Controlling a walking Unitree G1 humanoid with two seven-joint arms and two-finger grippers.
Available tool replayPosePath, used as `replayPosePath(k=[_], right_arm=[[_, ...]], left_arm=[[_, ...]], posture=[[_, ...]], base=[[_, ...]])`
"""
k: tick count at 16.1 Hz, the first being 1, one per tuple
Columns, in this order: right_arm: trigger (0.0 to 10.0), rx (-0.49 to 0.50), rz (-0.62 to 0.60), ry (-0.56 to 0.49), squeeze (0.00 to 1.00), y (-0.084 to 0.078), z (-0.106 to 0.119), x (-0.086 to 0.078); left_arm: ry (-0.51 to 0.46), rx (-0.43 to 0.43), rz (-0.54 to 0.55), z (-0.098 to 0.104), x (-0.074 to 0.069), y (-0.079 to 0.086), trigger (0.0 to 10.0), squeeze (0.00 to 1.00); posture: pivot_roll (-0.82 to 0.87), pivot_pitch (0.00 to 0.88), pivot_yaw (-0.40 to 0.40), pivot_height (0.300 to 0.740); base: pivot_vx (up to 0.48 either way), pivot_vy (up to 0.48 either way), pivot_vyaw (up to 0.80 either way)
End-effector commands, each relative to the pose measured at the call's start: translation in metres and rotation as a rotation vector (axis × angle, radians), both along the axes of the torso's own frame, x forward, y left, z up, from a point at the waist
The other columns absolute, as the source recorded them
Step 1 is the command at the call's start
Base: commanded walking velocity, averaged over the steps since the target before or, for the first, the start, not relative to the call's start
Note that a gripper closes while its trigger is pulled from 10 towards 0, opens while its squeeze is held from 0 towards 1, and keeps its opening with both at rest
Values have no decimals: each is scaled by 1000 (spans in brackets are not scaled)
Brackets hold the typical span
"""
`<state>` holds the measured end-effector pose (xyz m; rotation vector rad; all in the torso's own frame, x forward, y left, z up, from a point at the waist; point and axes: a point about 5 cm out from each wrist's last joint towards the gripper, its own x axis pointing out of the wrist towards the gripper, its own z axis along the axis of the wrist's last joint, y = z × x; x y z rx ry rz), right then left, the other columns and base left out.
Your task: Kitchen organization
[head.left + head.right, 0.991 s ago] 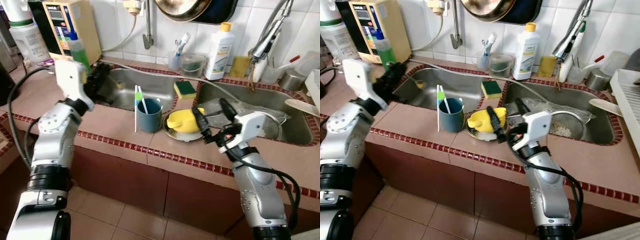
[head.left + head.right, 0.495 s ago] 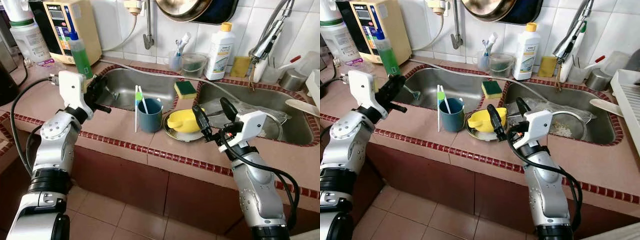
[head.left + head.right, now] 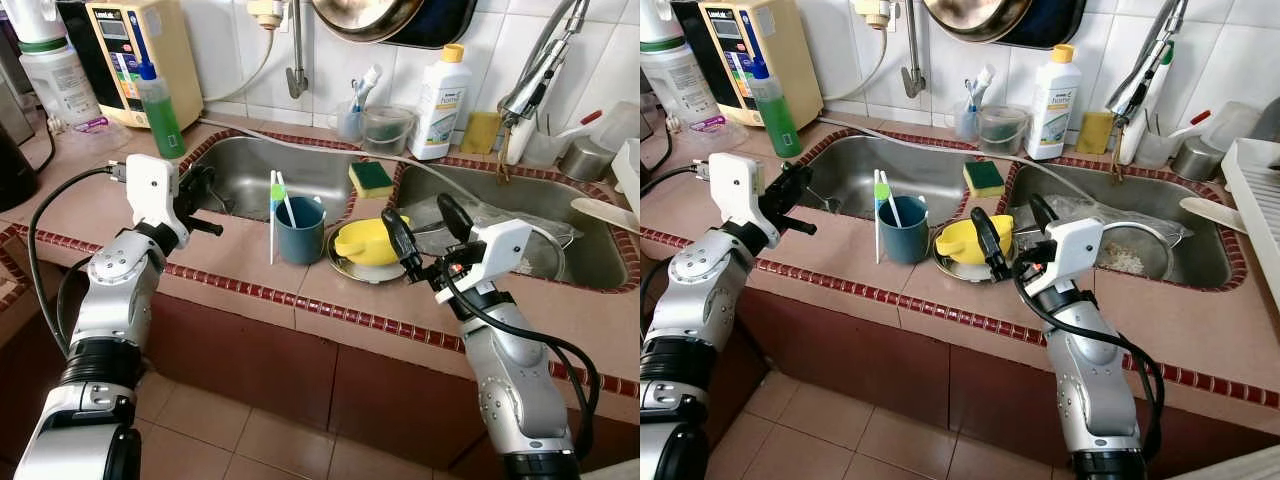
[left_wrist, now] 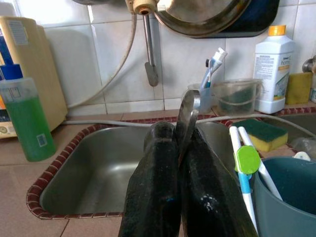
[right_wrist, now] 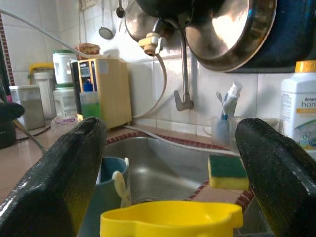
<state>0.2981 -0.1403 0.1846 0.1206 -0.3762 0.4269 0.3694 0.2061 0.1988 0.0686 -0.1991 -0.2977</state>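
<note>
Two claws: left claw (image 4: 175, 197) pinching spoon (image 4: 186, 118), right claw (image 3: 425, 230) wide beside yellow cup (image 3: 366, 240).

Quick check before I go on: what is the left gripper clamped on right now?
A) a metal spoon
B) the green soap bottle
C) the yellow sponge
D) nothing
A: the left gripper is shut on a metal spoon, whose bowl sticks up between the black fingers.

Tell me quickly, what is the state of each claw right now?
Left claw: shut on a metal spoon, above the left sink.
Right claw: open, holding nothing, one finger on each side of the yellow cup.
</note>
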Motion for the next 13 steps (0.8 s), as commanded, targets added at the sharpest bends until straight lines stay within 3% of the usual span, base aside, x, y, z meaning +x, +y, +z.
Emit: replayPosePath(k=[1, 7, 13], right_arm=[[10000, -7, 29, -25, 0, 4, 8, -2], [10000, -20, 47, -16, 0, 5, 8, -6], [10000, -28, 60, -17, 0, 4, 10, -6]], left_arm=[[-9, 15, -3, 3, 2, -2, 10000, 0], [0, 14, -5, 2, 5, -5, 10000, 0], [0, 9, -2, 0, 5, -6, 10000, 0]], posture=[[-123, 6, 53, 740], [-133, 7, 54, 740], [-134, 12, 46, 740]], base=[[0, 0, 0], [40, 0, 0], [271, 0, 0]])
